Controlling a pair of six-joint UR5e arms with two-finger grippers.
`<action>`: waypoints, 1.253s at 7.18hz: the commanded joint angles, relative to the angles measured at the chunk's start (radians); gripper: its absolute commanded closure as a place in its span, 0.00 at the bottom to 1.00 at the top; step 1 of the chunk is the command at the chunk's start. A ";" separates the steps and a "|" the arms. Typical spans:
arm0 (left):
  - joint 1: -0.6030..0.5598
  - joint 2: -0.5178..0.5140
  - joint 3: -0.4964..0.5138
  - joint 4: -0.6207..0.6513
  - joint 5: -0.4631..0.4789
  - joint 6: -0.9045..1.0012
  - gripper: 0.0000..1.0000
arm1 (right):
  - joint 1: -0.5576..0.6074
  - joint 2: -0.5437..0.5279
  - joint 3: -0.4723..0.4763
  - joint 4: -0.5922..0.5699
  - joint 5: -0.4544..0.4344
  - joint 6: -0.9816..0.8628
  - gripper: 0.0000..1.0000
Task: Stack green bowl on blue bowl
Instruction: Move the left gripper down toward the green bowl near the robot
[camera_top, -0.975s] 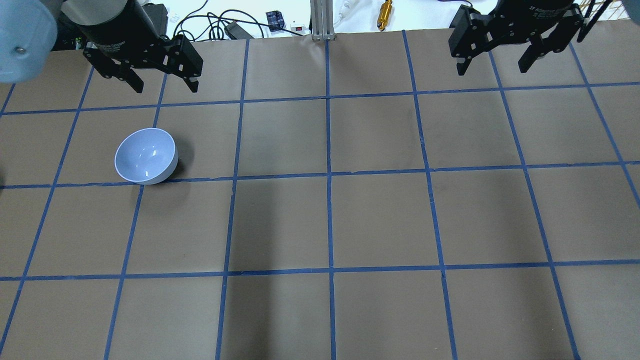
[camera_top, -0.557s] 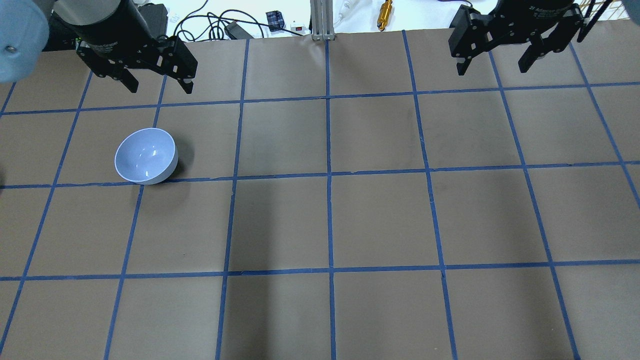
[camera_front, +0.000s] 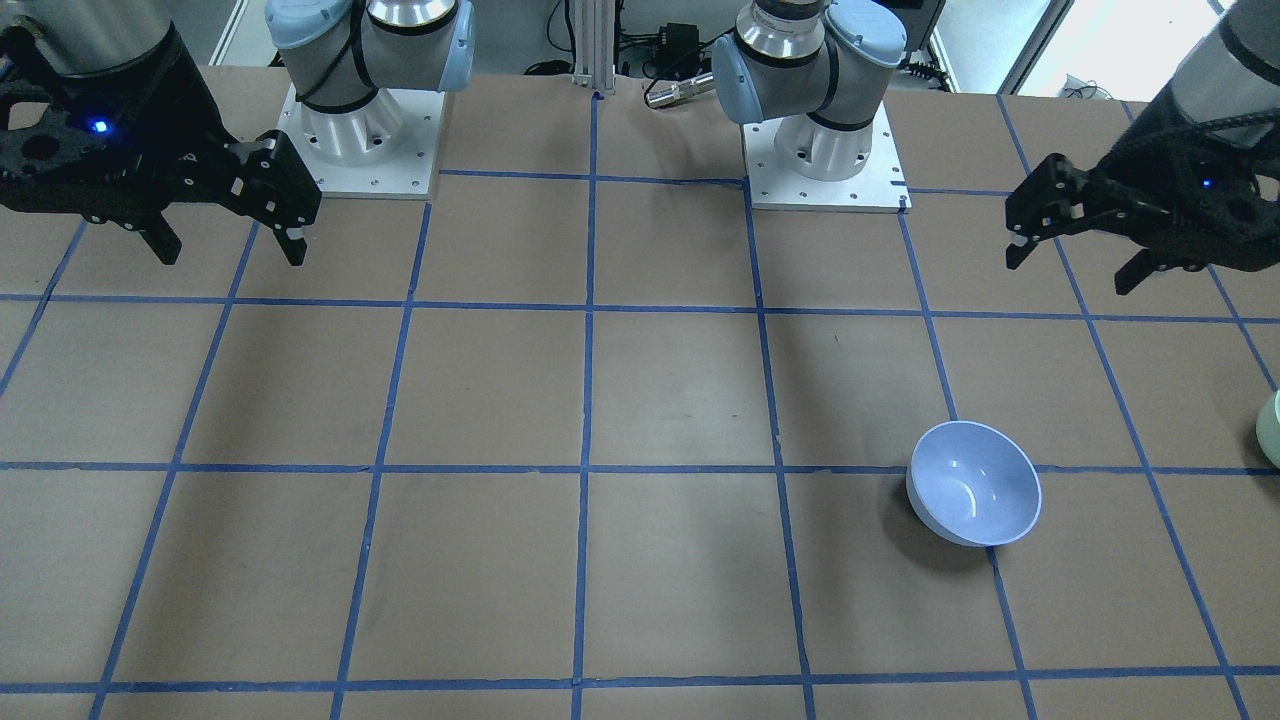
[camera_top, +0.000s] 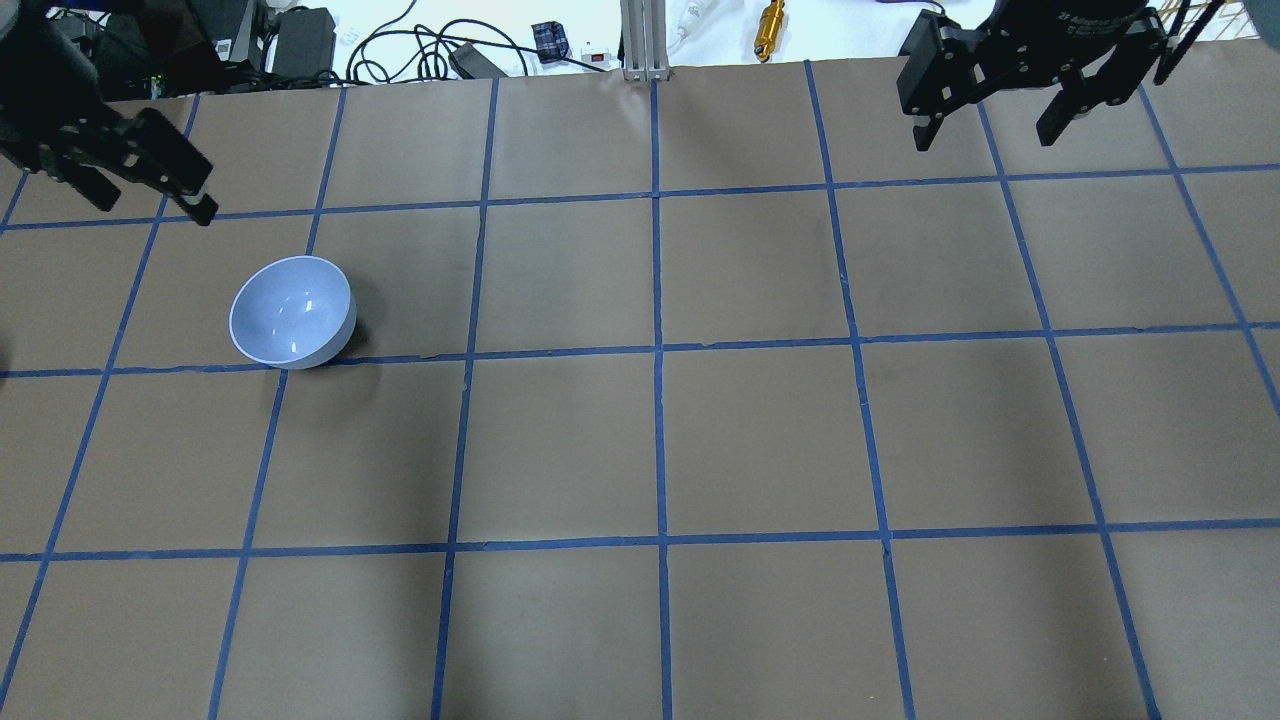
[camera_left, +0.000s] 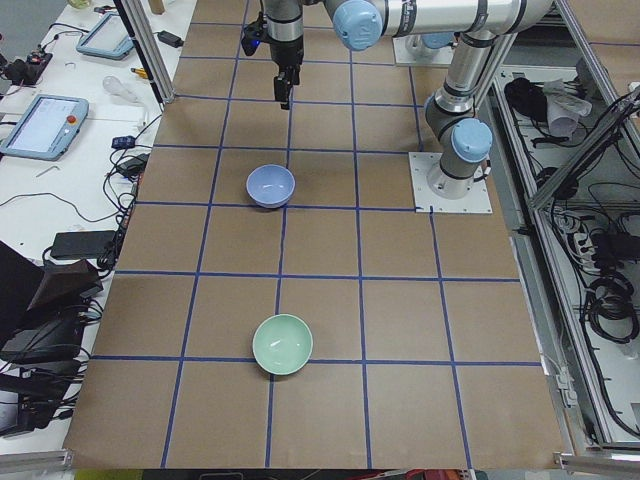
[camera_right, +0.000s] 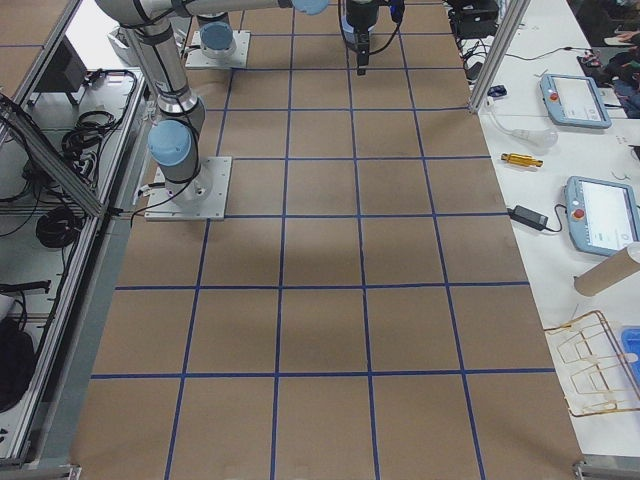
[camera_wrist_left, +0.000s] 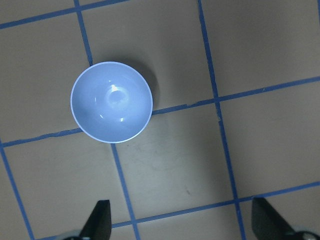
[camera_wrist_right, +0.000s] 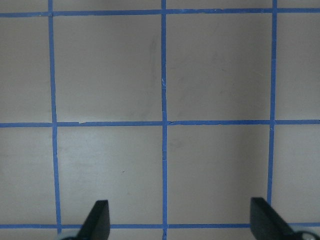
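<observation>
The blue bowl stands upright on the left part of the table; it also shows in the front view, the left side view and the left wrist view. The green bowl stands upright farther toward the table's left end, apart from the blue bowl. Only its edge shows in the front view, and it is out of the overhead view. My left gripper is open and empty, raised above the table beyond and left of the blue bowl. My right gripper is open and empty, raised at the far right.
Blue tape lines grid the brown table. Cables and power bricks, an aluminium post and a brass cylinder lie past its far edge. The arm bases stand at the robot's side.
My left gripper has moved left in the overhead view, from beyond the blue bowl toward the table's left edge. The right gripper and the blue bowl have not moved.
</observation>
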 joint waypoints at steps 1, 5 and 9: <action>0.221 -0.055 0.002 -0.009 0.111 0.374 0.00 | 0.000 0.000 0.000 0.000 0.000 -0.001 0.00; 0.487 -0.256 -0.015 0.336 0.135 1.216 0.00 | 0.000 0.000 0.000 0.000 -0.002 -0.001 0.00; 0.597 -0.504 0.004 0.622 0.100 1.739 0.00 | 0.000 0.000 0.000 0.000 -0.002 -0.001 0.00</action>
